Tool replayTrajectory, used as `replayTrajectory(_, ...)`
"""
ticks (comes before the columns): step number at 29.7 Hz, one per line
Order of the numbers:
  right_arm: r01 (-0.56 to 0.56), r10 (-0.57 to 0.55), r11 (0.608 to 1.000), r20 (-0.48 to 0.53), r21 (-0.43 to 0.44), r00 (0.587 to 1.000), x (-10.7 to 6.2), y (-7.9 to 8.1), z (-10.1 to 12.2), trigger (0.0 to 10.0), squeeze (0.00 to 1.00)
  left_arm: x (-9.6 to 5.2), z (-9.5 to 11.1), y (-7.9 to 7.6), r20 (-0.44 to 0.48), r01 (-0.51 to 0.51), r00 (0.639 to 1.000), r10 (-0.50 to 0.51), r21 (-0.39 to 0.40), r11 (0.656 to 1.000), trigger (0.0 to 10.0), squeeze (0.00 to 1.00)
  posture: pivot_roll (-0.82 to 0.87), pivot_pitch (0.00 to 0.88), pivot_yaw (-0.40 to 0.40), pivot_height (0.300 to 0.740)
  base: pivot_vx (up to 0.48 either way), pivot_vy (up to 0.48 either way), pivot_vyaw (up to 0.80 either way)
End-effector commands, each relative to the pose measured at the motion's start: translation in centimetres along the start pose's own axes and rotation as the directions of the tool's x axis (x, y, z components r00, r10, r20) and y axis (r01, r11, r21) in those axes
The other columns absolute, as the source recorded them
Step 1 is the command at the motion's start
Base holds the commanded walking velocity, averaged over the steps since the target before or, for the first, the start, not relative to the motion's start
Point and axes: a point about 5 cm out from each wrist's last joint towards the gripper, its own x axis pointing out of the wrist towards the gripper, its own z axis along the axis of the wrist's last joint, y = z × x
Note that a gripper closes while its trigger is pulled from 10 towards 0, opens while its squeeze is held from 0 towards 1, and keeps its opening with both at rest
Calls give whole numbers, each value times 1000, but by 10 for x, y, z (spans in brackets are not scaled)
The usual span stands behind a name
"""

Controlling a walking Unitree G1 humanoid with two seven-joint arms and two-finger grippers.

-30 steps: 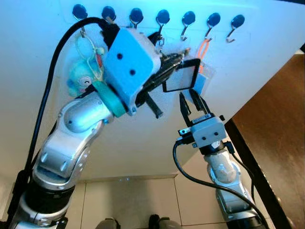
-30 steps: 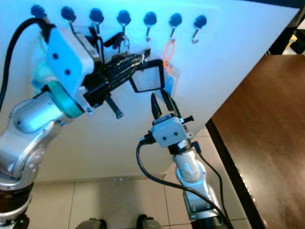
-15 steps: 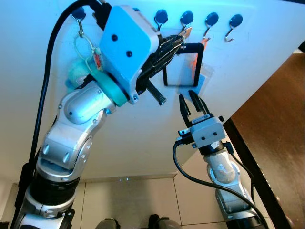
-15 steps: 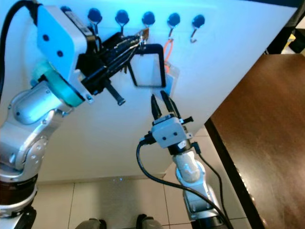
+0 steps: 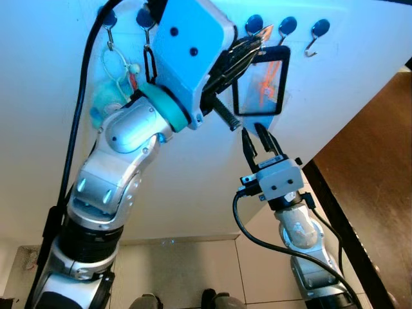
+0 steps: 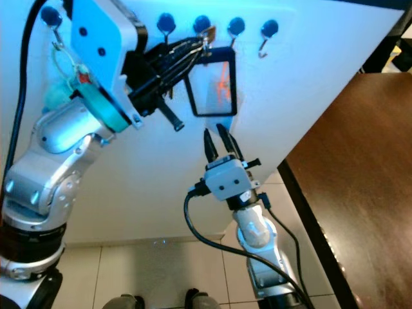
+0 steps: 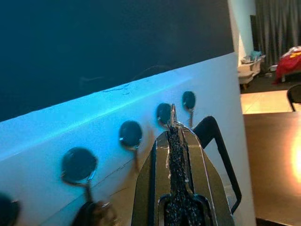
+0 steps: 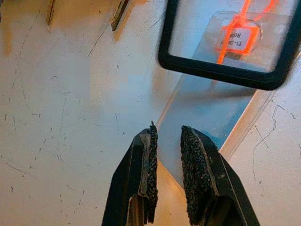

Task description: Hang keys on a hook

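Note:
My left gripper (image 5: 257,44) is raised against the white wall board, shut on the keys: a metal ring (image 7: 173,114) at its fingertips with a black-framed clear tag (image 5: 261,80) hanging below. The ring end sits close beside a blue-capped hook (image 5: 254,24), with two more hooks (image 5: 286,26) to its right; I cannot tell if it touches. An orange tag in a clear sleeve (image 8: 237,40) hangs behind the frame. My right gripper (image 5: 255,138) points up just under the tag, open a little, nothing between its pads (image 8: 193,162).
A teal plush keychain (image 5: 106,103) hangs from the far-left hook, a black clip (image 5: 149,61) from the hook beside it. A dark brown table (image 5: 380,161) stands at the right. Pale floor tiles (image 5: 187,270) lie below.
My left arm has risen and swung right, carrying the black-framed tag up over the orange tag and nearer the right-hand hooks. The right gripper has stayed put.

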Motion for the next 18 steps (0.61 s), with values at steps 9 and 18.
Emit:
replayTrajectory(9, -2, 2, 1000, -15, -4, 1000, -4, 2, -3, 10000, 0, 7, -15, -11, -40, 31, 999, -32, -32, 999, 10000, 0, 105, 116, 24, 740, 0, 0, 0)
replayTrajectory(18, -1, 1, 1000, -17, -6, 1000, -5, 2, -2, 10000, 0, 13, -22, 0, -63, -71, 996, 67, -58, 996, 10000, 0, 100, 119, 27, 740, 0, 0, 0)
